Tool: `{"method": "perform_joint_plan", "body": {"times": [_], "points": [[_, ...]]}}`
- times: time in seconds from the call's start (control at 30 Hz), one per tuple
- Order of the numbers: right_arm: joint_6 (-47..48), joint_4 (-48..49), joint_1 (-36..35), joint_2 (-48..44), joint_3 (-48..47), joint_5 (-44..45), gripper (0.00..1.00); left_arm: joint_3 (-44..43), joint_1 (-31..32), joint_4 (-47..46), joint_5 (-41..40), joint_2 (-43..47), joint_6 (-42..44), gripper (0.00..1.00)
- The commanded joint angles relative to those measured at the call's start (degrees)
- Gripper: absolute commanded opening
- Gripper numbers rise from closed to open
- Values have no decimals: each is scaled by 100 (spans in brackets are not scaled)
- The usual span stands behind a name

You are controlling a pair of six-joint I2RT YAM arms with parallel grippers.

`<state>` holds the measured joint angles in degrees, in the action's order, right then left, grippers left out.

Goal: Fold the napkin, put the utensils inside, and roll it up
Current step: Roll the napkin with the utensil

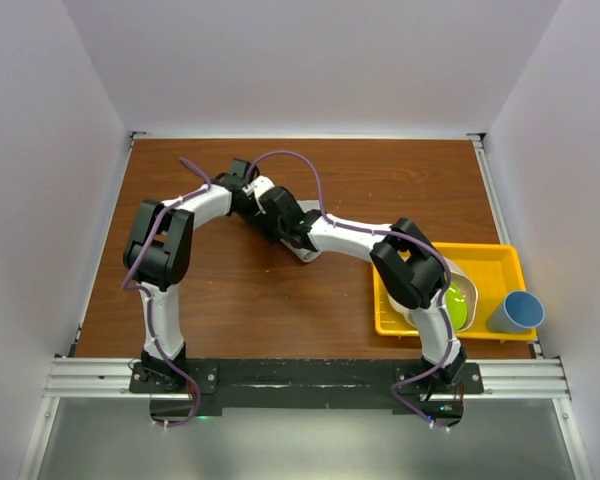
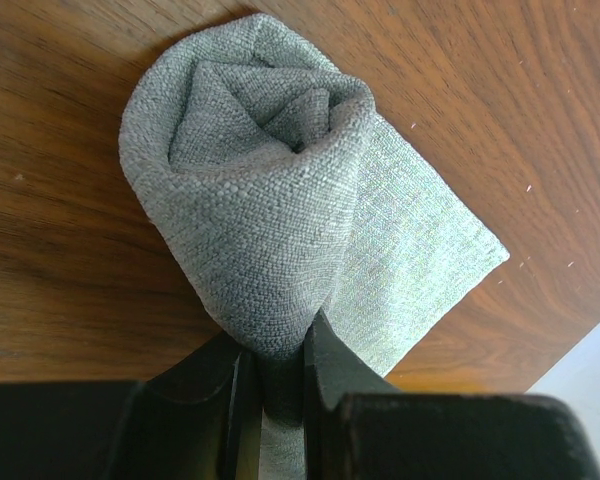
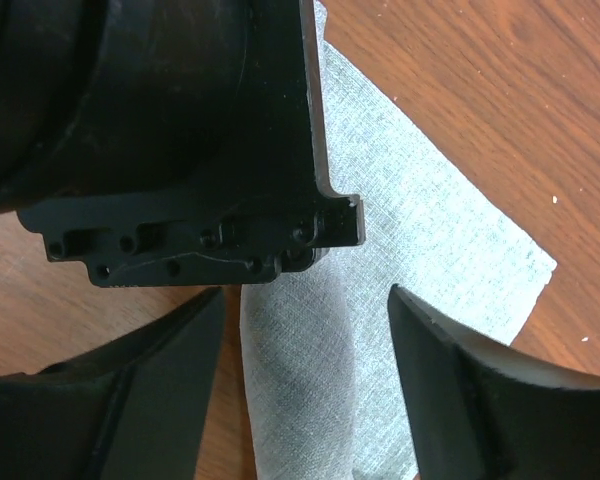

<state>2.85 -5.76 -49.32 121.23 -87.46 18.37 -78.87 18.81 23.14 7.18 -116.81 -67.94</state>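
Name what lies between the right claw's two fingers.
Only the napkin, its rolled part inside the open right claw; the right wrist view shows it.

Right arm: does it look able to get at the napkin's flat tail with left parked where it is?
Probably yes. The right gripper is open over the napkin, whose roll lies between its fingers, the flat tail mostly bare to the right. The left gripper, shut on the rolled end, covers only that end.

A robot lab cell: plain white walls (image 1: pixel 40 200) box in the wooden table (image 1: pixel 280 300), an aluminium rail (image 1: pixel 520 378) along its near edge.
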Motion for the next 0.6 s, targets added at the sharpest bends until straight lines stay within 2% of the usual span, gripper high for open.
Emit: {"method": "perform_joint_plan", "body": {"times": [0.0,0.07,0.2,0.23,0.33,0.47,0.57], "points": [[365,40,-201,164,221,-123,71,249,141,1088,3,-333,-149,0],[383,92,-183,199,256,-71,68,258,141,1061,64,-342,-149,0],[392,101,-157,278,247,-88,54,311,132,1018,134,-360,-158,0],[383,127,-148,174,299,-88,55,320,115,1026,143,-351,-141,0],[225,348,-104,-159,712,-298,70,372,71,913,143,-351,-70,0],[-249,751,10,-766,1248,-1009,78,495,-9,614,249,-333,70,0],[-241,822,37,-856,1363,-1125,79,522,-70,534,293,-333,141,0]]}}
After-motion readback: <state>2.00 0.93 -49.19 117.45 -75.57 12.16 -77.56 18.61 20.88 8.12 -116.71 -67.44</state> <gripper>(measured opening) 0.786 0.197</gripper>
